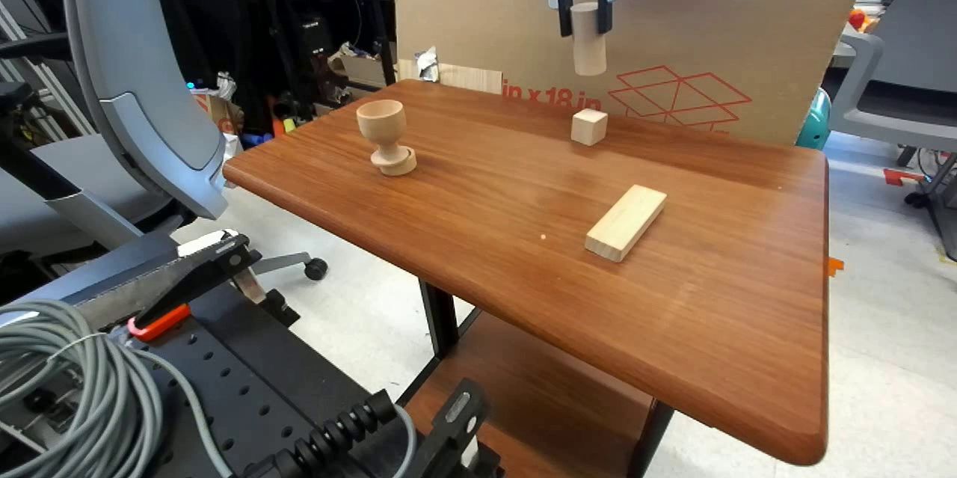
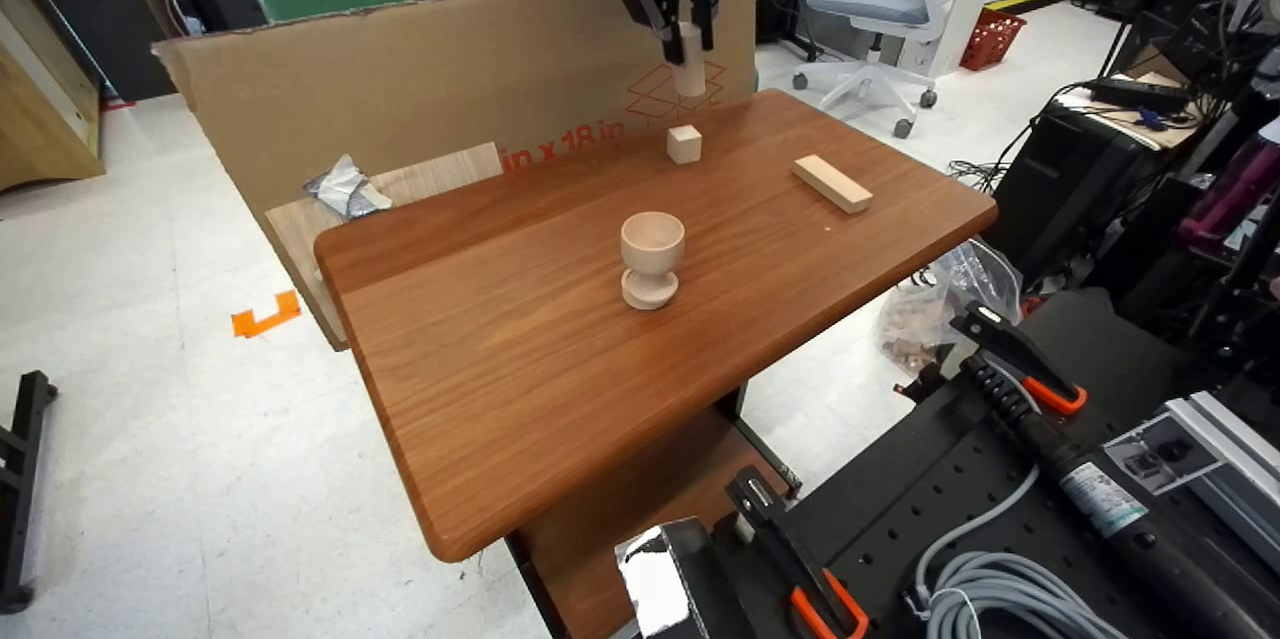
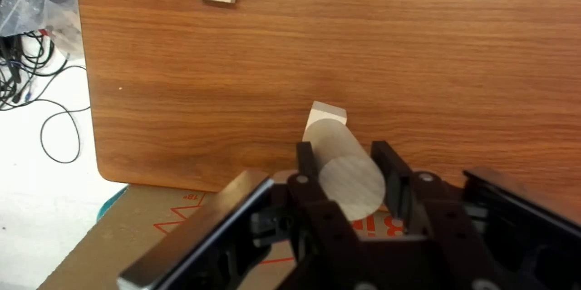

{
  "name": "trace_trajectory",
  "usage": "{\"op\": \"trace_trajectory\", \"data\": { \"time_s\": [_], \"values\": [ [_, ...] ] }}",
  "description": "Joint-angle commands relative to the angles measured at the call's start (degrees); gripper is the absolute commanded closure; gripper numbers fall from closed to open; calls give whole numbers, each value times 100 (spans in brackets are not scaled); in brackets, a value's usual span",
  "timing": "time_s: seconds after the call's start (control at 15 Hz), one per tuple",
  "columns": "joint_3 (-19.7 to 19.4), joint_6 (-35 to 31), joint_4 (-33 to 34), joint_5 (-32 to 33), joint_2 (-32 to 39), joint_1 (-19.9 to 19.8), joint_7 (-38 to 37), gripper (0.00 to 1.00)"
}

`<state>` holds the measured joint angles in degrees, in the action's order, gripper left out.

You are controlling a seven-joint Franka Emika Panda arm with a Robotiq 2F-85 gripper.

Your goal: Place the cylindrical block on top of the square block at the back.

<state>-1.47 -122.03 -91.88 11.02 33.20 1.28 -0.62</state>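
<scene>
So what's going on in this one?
The robot's claw is holding the cylindrical block roughly upright in the air. In both exterior views it appears above the square block, which sits on the table near the edge by the cardboard sheet. There is a visible gap between the two blocks, so the stacking isn't done yet. A flat rectangular block and a wooden cup sit elsewhere on the table.

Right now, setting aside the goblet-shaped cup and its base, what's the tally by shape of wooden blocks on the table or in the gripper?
Cylindrical block, held in the gripper: 1
Square block, on the table: 1
Flat rectangular block, on the table: 1
Total: 3
</scene>
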Motion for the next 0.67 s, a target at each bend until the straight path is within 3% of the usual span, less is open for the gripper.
{"op": "trace_trajectory", "data": {
  "time_s": [0.0,0.6],
  "values": [
    [-85,435,563,22,350,74,-93,89],
    [-72,461,933,-53,749,75,-156,89]
  ]
}}
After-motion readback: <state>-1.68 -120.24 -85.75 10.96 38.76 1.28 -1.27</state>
